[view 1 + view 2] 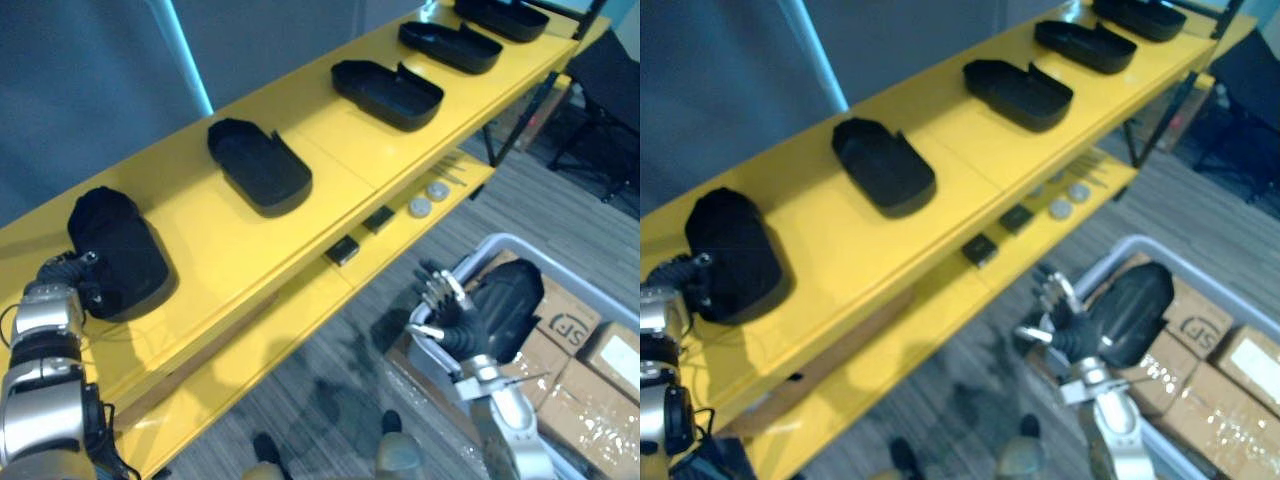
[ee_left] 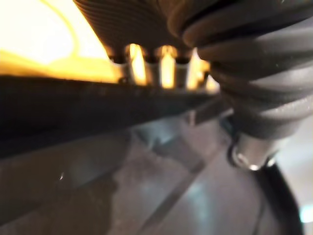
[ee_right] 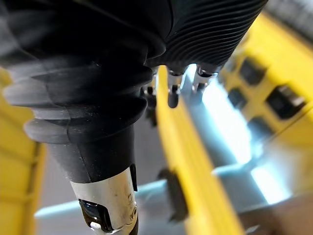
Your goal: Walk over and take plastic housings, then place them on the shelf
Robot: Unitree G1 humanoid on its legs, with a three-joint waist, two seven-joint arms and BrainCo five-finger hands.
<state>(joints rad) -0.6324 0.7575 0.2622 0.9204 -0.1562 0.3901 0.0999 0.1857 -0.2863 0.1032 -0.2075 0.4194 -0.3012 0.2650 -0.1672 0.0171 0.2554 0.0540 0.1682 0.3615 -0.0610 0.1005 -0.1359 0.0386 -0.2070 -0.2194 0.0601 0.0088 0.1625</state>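
Left hand (image 1: pixel 65 278), grip unreadable, apparently seats a housing (image 1: pixel 118 250) lower left on the shelf (image 1: pixel 230 250); loose-fingered right hand (image 1: pixel 440 305) should take another housing (image 1: pixel 505 300).

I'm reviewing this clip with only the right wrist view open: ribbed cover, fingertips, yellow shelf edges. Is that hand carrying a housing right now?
Observer: No. The right hand is open and empty, beside a black housing that lies in a grey bin.
Reviewer: How many are up on the shelf so far?
Observer: Five. A row of housings runs along the top yellow shelf.
Reviewer: And where is the other arm?
Observer: The left hand is up at the shelf, against the leftmost housing in that row. I cannot tell whether it is gripping it.
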